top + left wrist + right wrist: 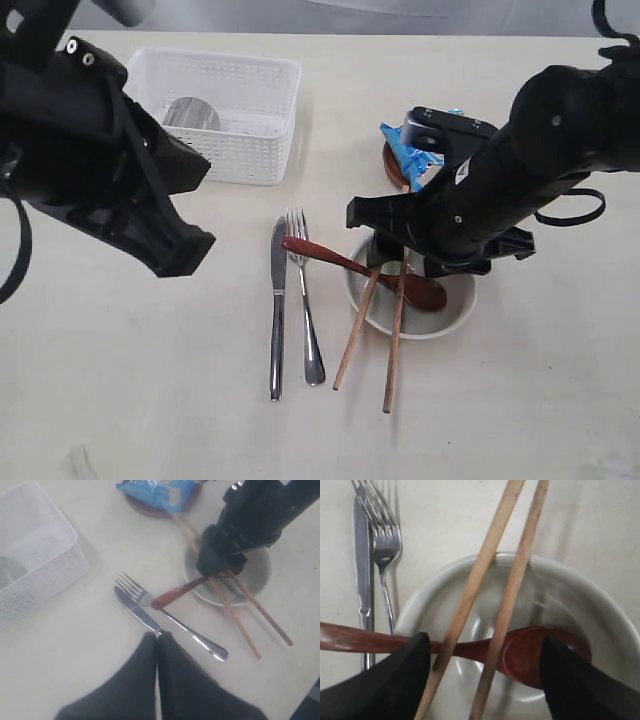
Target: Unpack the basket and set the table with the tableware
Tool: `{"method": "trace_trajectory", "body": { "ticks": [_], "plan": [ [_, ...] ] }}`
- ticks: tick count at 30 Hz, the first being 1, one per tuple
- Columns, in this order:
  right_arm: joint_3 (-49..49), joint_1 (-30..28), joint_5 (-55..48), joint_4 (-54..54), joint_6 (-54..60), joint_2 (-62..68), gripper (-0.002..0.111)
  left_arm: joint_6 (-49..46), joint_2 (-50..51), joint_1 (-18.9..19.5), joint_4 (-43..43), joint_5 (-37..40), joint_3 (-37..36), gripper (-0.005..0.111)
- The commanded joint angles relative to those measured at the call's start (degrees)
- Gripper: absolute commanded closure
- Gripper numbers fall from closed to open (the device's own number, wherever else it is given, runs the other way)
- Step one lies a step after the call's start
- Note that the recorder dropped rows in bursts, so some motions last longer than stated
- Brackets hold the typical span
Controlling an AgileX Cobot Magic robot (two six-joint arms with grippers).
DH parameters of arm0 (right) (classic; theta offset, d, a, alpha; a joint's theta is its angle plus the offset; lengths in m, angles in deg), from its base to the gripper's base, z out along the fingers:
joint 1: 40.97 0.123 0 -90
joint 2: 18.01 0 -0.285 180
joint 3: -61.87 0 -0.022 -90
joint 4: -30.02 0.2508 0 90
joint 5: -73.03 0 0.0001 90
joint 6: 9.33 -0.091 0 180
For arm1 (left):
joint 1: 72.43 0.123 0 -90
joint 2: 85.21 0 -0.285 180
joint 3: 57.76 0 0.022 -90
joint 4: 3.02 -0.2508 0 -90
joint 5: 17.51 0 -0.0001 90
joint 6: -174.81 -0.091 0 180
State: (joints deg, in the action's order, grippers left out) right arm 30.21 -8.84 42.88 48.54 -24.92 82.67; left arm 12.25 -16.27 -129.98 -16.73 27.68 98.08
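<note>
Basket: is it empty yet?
No, a cup lies inside the basket, seen plainly in the exterior view.

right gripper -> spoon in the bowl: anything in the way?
Yes. Both chopsticks lie across the bowl on top of the spoon, one over its handle, one over its neck, directly under the open right gripper. A straight descent would likely meet them first.
</note>
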Motion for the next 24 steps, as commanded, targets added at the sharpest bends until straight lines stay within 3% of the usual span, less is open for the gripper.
{"method": "trace_trajectory", "body": {
  "ticks": [1, 9, 16, 24],
  "plan": [
    [0.34, 0.13, 0.22, 0.22, -0.04, 1.62, 0.048, 0.80, -0.48, -0.33, -1.04, 0.42, -0.62, 0.107],
    [0.34, 0.13, -0.13, 0.22, 0.60, 1.45, 0.050, 1.05, -0.48, -0.33, -1.54, -0.20, -0.62, 0.107],
    [0.34, 0.13, -0.25, 0.22, 0.99, 1.45, 0.071, 1.05, -0.48, -0.33, -1.54, -0.20, -0.62, 0.107],
    [0.34, 0.13, -0.25, 0.22, 1.53, 1.45, 0.071, 1.05, -0.48, -0.33, -1.46, -0.09, -0.62, 0.107]
  ]
}}
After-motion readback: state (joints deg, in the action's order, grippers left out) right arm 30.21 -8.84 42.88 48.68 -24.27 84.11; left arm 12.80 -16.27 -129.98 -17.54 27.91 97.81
